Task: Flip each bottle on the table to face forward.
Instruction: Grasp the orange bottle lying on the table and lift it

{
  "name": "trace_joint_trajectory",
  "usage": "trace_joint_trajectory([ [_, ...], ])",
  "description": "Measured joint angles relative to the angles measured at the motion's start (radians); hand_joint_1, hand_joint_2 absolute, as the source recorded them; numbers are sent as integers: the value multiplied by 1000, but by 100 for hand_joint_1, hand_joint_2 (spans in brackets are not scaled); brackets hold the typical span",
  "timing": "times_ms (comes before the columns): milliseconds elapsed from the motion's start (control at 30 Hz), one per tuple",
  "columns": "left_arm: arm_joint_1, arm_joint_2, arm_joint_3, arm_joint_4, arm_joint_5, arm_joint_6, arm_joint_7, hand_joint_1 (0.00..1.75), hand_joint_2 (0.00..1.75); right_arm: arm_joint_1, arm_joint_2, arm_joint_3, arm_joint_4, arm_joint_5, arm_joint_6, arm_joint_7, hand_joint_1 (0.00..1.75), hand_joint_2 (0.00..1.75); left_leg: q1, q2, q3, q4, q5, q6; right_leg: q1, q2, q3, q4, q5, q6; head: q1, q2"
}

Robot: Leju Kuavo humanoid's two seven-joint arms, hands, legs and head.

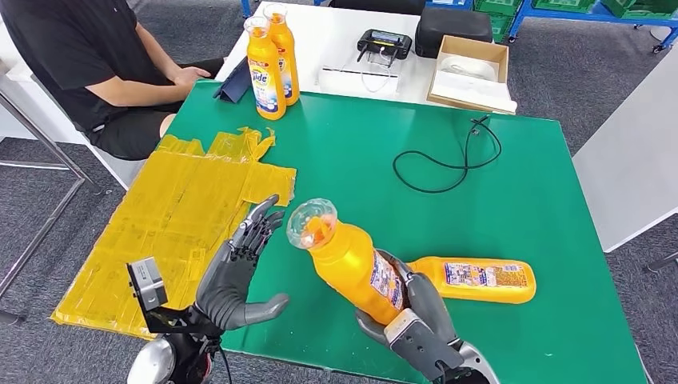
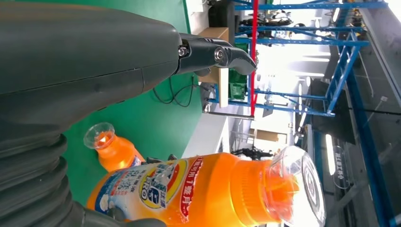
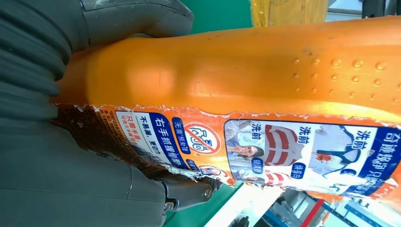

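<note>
My right hand (image 1: 417,316) grips an orange detergent bottle (image 1: 352,262) around its lower body and holds it tilted above the green table (image 1: 512,200), clear cap (image 1: 312,222) toward my left. Close up, the held bottle (image 3: 246,80) shows its back label. My left hand (image 1: 236,268) stands open just left of the cap, fingers spread, touching nothing. The held bottle (image 2: 203,189) also shows past my left hand (image 2: 94,61). A second orange bottle (image 1: 476,279) lies on its side behind my right hand. Two more bottles (image 1: 265,68) stand upright at the table's far left edge.
A yellow taped sheet (image 1: 176,224) covers the table's left side. A black cable (image 1: 448,160) loops at the back middle. A seated person (image 1: 96,64) is at the far left. A white table beyond holds a cardboard box (image 1: 470,72) and a black device (image 1: 384,42).
</note>
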Motion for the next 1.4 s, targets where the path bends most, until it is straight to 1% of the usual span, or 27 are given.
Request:
trace_joint_trajectory([
  [100,10,3,-1,-5,18,-14,4,0,175,1,-3,16,0,24,-3,1,175,175,0,0,0,0,0,0,0,0,0,0,0,0,0,0],
  [233,30,11,-5,-11,89,-36,32,0,175,7,-18,46,-4,47,-20,3,175,175,0,0,0,0,0,0,0,0,-1,0,0,0,0,0],
  [367,60,28,-14,-7,182,-31,82,0,175,23,-38,79,-4,29,-44,27,175,175,0,0,0,0,-1,0,0,0,-1,0,0,0,0,0],
  [500,89,44,-25,7,205,-29,84,0,175,41,-55,109,6,17,-62,30,175,175,0,0,-2,0,-1,0,0,0,-2,0,-1,0,0,0],
  [600,94,53,-31,14,228,-32,89,0,175,42,-63,124,9,14,-67,30,175,175,0,0,-2,0,-1,0,0,0,-2,0,0,0,0,0],
  [800,95,88,-55,21,351,-56,117,0,175,25,-77,157,14,11,-70,36,175,175,0,0,-1,0,-1,0,0,0,-2,0,0,0,0,0],
  [1000,104,101,-84,21,389,-52,108,0,175,18,-99,172,14,5,-65,38,175,175,0,0,-1,0,-1,0,0,0,-2,0,0,0,0,0],
  [1167,100,103,-115,21,405,-46,112,0,175,5,-117,185,23,-1,-26,31,175,175,0,0,-2,0,-1,0,0,0,-2,0,0,0,0,0],
  [1300,96,103,-132,21,389,-41,104,0,175,-8,-118,191,38,-1,-14,24,175,175,0,0,-1,0,-1,0,0,0,-1,0,0,0,0,0],
  [1400,93,103,-139,21,346,-33,86,0,175,-20,-113,195,54,-3,6,21,175,175,0,0,-1,0,-1,0,0,0,-1,0,0,0,0,0],
])
